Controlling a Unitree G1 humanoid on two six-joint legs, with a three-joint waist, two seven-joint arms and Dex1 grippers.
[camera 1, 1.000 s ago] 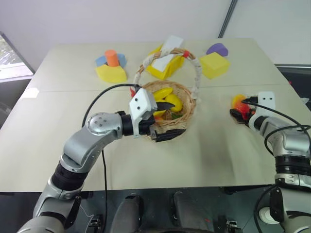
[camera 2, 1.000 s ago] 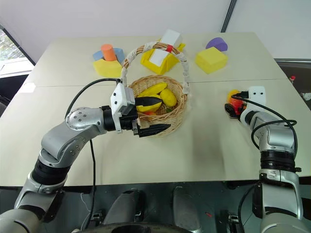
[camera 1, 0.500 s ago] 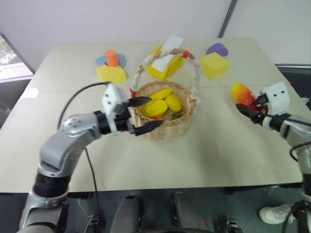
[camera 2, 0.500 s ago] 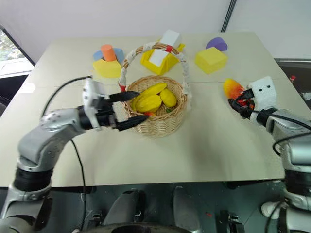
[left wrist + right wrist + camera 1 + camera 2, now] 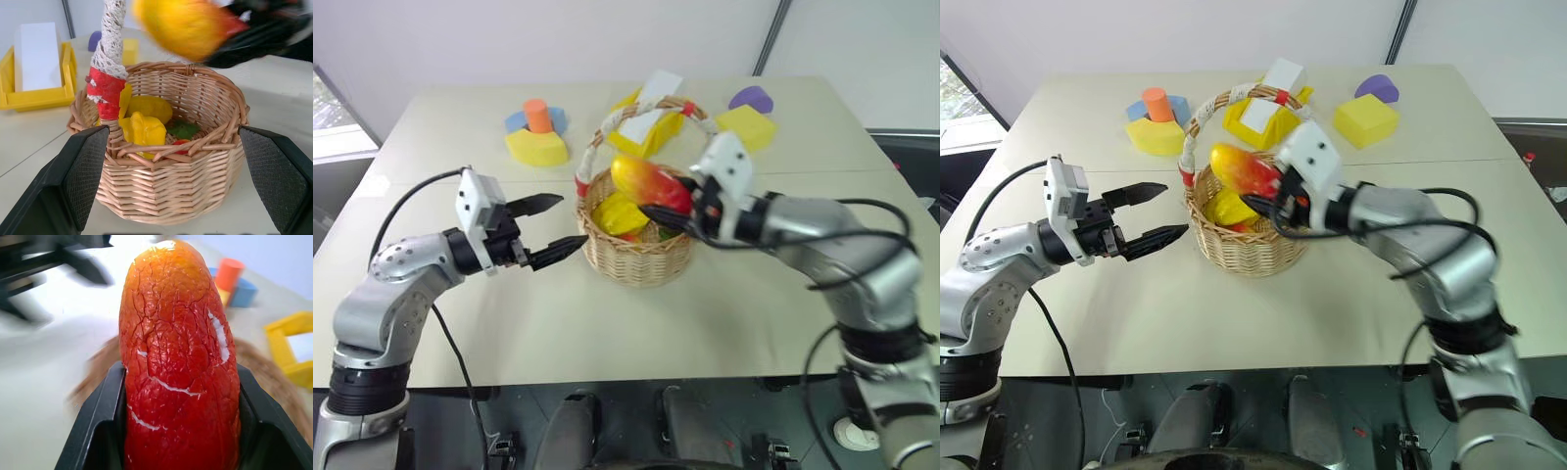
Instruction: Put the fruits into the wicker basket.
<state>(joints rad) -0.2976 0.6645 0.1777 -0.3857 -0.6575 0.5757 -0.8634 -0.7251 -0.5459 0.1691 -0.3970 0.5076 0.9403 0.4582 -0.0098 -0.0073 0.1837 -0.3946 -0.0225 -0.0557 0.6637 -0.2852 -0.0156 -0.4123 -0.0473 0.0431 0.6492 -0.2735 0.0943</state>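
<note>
Red-orange mango [image 5: 650, 182] clamped in right gripper [image 5: 674, 210].

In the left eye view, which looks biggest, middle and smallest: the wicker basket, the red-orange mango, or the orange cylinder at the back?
1. wicker basket, largest
2. mango, held above the basket by the right gripper
3. orange cylinder, smallest, though it sits farther from the camera, which shrinks it

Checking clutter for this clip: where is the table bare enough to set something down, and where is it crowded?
Bare: the near table strip in front of the wicker basket, and the near right corner. Crowded: the far edge, with foam blocks, yellow tray and yellow block.
</note>
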